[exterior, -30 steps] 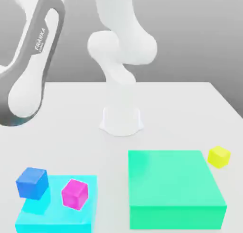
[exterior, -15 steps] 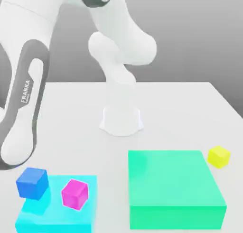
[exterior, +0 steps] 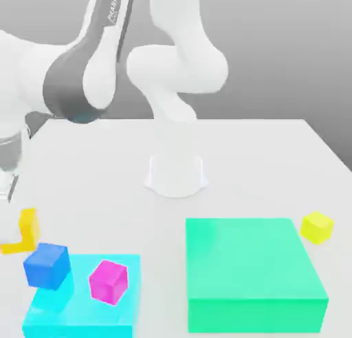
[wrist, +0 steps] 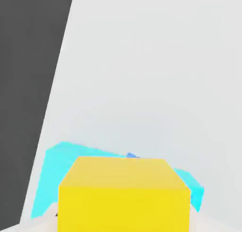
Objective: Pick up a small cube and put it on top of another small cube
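A grey backdrop rises behind a white counter (exterior: pixel 103 171). Landmark: the cyan slab (exterior: pixel 82 309), which carries the magenta cube (exterior: pixel 108 281) and, at its corner, the blue cube (exterior: pixel 47 265). Beyond the slab, towards the exterior view's left edge, the arm holds a yellow block (wrist: pixel 124 195) above the counter; whether the gripper pinches it cannot be told. Another yellow cube (exterior: pixel 317 227) sits well apart, past the green block (exterior: pixel 251 271).

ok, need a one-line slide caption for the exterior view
Panda arm swung to the exterior view's left above blue cube and magenta cube on cyan slab, beside green block and yellow cube.
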`<action>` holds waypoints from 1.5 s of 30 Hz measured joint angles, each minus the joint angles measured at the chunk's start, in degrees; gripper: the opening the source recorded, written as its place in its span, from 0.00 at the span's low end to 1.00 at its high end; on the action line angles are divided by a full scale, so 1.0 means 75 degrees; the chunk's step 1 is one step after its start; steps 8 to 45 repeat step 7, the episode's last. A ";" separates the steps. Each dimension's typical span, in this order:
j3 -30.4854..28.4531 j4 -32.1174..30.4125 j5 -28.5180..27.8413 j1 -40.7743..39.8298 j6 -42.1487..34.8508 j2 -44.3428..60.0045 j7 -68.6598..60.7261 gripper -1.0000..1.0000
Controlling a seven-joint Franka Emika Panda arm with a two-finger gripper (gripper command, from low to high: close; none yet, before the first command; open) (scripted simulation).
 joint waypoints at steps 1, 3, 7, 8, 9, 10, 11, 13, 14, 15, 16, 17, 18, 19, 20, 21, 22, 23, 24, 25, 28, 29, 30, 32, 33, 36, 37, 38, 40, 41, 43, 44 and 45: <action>0.0010 -0.0105 -0.0009 0.0054 0.0201 0.0099 0.0042 0.00; 0.0002 -0.0254 0.0115 0.0009 0.0760 0.0519 -0.0018 0.00; 0.0016 -0.0307 0.0198 -0.0010 0.1013 0.0724 -0.0072 1.00; 0.0016 -0.0307 0.0198 -0.0010 0.1013 0.0724 -0.0072 1.00; 0.0016 -0.0307 0.0198 -0.0010 0.1013 0.0724 -0.0072 1.00; 0.0016 -0.0307 0.0198 -0.0010 0.1013 0.0724 -0.0072 1.00; 0.0016 -0.0307 0.0198 -0.0010 0.1013 0.0724 -0.0072 1.00; 0.0016 -0.0307 0.0198 -0.0010 0.1013 0.0724 -0.0072 1.00; 0.0016 -0.0307 0.0198 -0.0010 0.1013 0.0724 -0.0072 1.00; 0.0016 -0.0307 0.0198 -0.0010 0.1013 0.0724 -0.0072 1.00; 0.0016 -0.0307 0.0198 -0.0010 0.1013 0.0724 -0.0072 1.00; 0.0016 -0.0307 0.0198 -0.0010 0.1013 0.0724 -0.0072 1.00; 0.0016 -0.0307 0.0198 -0.0010 0.1013 0.0724 -0.0072 1.00; 0.0016 -0.0307 0.0198 -0.0010 0.1013 0.0724 -0.0072 1.00; 0.0016 -0.0307 0.0198 -0.0010 0.1013 0.0724 -0.0072 1.00; 0.0016 -0.0307 0.0198 -0.0010 0.1013 0.0724 -0.0072 1.00; 0.0016 -0.0307 0.0198 -0.0010 0.1013 0.0724 -0.0072 1.00; 0.0016 -0.0307 0.0198 -0.0010 0.1013 0.0724 -0.0072 1.00; 0.0016 -0.0307 0.0198 -0.0010 0.1013 0.0724 -0.0072 1.00; 0.0016 -0.0307 0.0198 -0.0010 0.1013 0.0724 -0.0072 1.00; 0.0016 -0.0307 0.0198 -0.0010 0.1013 0.0724 -0.0072 1.00; 0.0016 -0.0307 0.0198 -0.0010 0.1013 0.0724 -0.0072 1.00; 0.0016 -0.0307 0.0198 -0.0010 0.1013 0.0724 -0.0072 1.00; 0.0016 -0.0307 0.0198 -0.0010 0.1013 0.0724 -0.0072 1.00; 0.0016 -0.0307 0.0198 -0.0010 0.1013 0.0724 -0.0072 1.00; 0.0016 -0.0307 0.0198 -0.0010 0.1013 0.0724 -0.0072 1.00; 0.0016 -0.0307 0.0198 -0.0010 0.1013 0.0724 -0.0072 1.00; 0.0016 -0.0307 0.0198 -0.0010 0.1013 0.0724 -0.0072 1.00; 0.0016 -0.0307 0.0198 -0.0010 0.1013 0.0724 -0.0072 1.00; 0.0016 -0.0307 0.0198 -0.0010 0.1013 0.0724 -0.0072 1.00; 0.0016 -0.0307 0.0198 -0.0010 0.1013 0.0724 -0.0072 1.00; 0.0016 -0.0307 0.0198 -0.0010 0.1013 0.0724 -0.0072 1.00; 0.0016 -0.0307 0.0198 -0.0010 0.1013 0.0724 -0.0072 1.00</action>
